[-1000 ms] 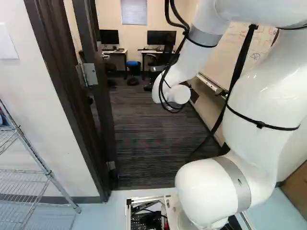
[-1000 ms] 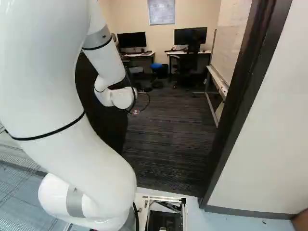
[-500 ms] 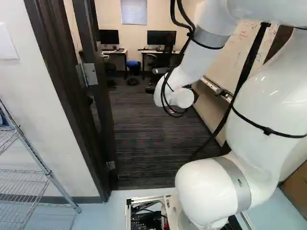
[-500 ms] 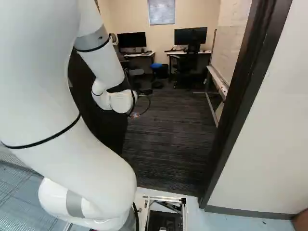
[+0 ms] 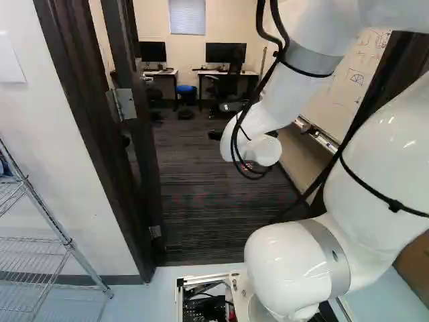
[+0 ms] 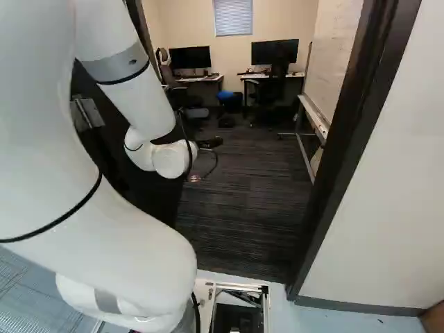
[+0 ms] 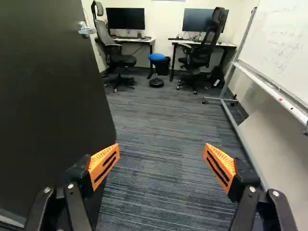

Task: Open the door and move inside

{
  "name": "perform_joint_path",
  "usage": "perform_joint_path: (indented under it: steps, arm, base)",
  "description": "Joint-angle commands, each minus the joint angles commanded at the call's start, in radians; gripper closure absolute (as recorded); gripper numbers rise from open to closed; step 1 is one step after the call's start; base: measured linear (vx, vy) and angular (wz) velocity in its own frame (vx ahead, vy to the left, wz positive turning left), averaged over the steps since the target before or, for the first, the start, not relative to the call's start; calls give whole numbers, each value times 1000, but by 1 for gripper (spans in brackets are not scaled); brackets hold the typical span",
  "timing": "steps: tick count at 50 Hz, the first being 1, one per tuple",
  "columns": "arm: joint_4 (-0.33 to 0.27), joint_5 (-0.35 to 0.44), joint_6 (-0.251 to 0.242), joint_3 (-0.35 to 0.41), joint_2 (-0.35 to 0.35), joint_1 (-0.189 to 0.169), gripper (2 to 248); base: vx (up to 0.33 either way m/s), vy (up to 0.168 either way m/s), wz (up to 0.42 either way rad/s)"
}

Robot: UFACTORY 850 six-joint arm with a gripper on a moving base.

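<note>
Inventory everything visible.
Flat door: 1, dark, opened inward
Lever handle: 1, silver, on door
Striped carpet: 1, grey, past doorway
Rectangular desks: 2, white-topped, far wall
Rectangular monitors: 2, black, on desks
Wheeled chairs: 2, black, at desks
Round stool: 1, blue-topped, between desks
Cylindrical bin: 1, black, behind stool
Framed whiteboard: 1, white, beside carpet
Slatted blind: 1, white, far wall
Wire shelving: 1, silver, outside doorway
Jointed arm: 1, white, through doorway
Fingered end effector: 1, black/orange, over carpet
</note>
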Motion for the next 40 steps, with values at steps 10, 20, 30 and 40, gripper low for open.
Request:
perform_joint_path:
  steps: [10,20,30,40]
  arm:
    - [13,8,0,62,48,-9,3]
    - [24,15,0,114,87,-16,3]
    - [32,21,0,154,118,-22,3]
    - [38,24,0,183,140,-26,3]
  base:
    - [0,0,0]
    - [0,0,0]
    - [0,0,0]
    - [0,0,0]
